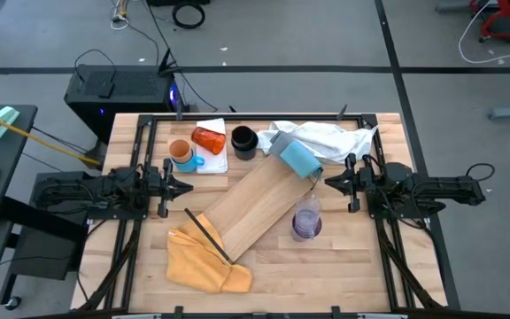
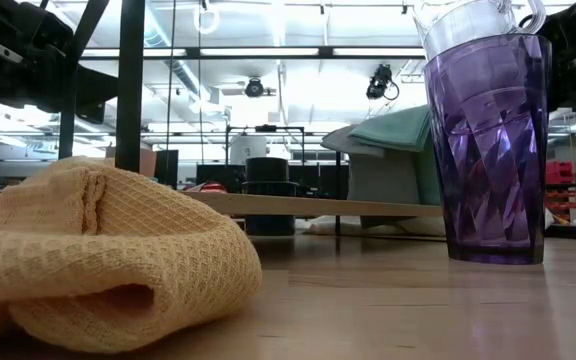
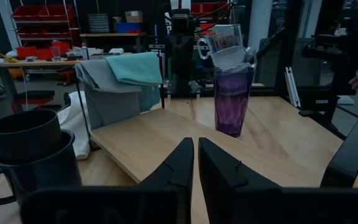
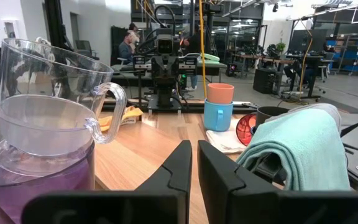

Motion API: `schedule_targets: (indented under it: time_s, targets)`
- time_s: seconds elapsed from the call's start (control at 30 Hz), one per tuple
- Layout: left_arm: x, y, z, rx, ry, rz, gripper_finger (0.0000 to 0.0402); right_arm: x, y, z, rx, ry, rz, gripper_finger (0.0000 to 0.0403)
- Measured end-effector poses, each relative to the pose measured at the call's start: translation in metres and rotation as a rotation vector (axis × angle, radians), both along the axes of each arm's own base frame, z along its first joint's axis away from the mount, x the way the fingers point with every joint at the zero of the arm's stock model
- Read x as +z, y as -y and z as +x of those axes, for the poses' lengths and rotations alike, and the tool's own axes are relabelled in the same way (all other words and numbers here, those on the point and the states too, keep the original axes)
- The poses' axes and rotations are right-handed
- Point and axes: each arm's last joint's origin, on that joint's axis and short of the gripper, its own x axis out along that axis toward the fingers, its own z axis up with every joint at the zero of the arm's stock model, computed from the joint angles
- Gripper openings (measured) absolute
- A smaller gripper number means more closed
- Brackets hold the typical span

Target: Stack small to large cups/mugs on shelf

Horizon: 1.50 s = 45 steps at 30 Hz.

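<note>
The pale wooden shelf point(image 1: 259, 208) lies slantwise across the middle of the table. A purple cup point(image 1: 306, 220) with clear mugs point(image 4: 48, 106) nested in it stands on the table by the shelf's right side. An orange cup sits in the blue mug point(image 1: 182, 155) at the far left. Beside them a red-orange tumbler point(image 1: 209, 139) lies on its side on a white pad. A dark cup sits inside the black mug point(image 3: 30, 149). My left gripper point(image 1: 184, 186) and my right gripper point(image 1: 330, 182) hang shut and level at the table's two sides, holding nothing.
A yellow cloth point(image 1: 204, 257) lies bunched at the shelf's near left end, with a black rod point(image 1: 206, 235) across it. A folded teal cloth hangs over the shelf's far end, with a white cloth point(image 1: 326, 137) behind it. Bare tabletop shows near the front right.
</note>
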Motion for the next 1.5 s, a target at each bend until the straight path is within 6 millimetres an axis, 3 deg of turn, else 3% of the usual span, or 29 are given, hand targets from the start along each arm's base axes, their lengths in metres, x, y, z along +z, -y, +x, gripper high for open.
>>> schedule_targets:
  time_s: [0.5,0.67,0.83,1.07,1.23,1.33,1.5]
  targets:
    - [0.0,0.0,0.0,0.003,0.001,0.052,0.0041,0.003,0.0,0.0,-0.001,0.035,0.001,0.0035]
    - [0.001,0.0,0.0,0.002,0.016,0.072,0.0036,0.014,0.0,-0.001,-0.002,0.148,-0.002,0.0035]
    - [0.001,0.0,0.0,0.005,0.024,0.079,0.0029,0.037,0.0,-0.009,0.008,0.396,0.033,0.0035]
    - [0.002,0.0,0.0,0.005,0.028,0.073,0.0032,0.085,0.0,-0.027,0.005,0.613,0.019,0.0035]
    - [0.002,0.0,0.0,0.004,0.032,0.072,0.0039,0.149,-0.001,-0.042,-0.011,0.765,-0.032,0.0035]
    - [0.003,0.0,0.0,0.003,0.035,0.076,0.0037,0.186,-0.001,-0.032,-0.025,0.669,-0.067,0.0035]
    - [0.003,0.0,0.0,0.002,0.037,0.078,0.0029,0.247,0.003,0.008,-0.052,0.41,-0.096,0.0035]
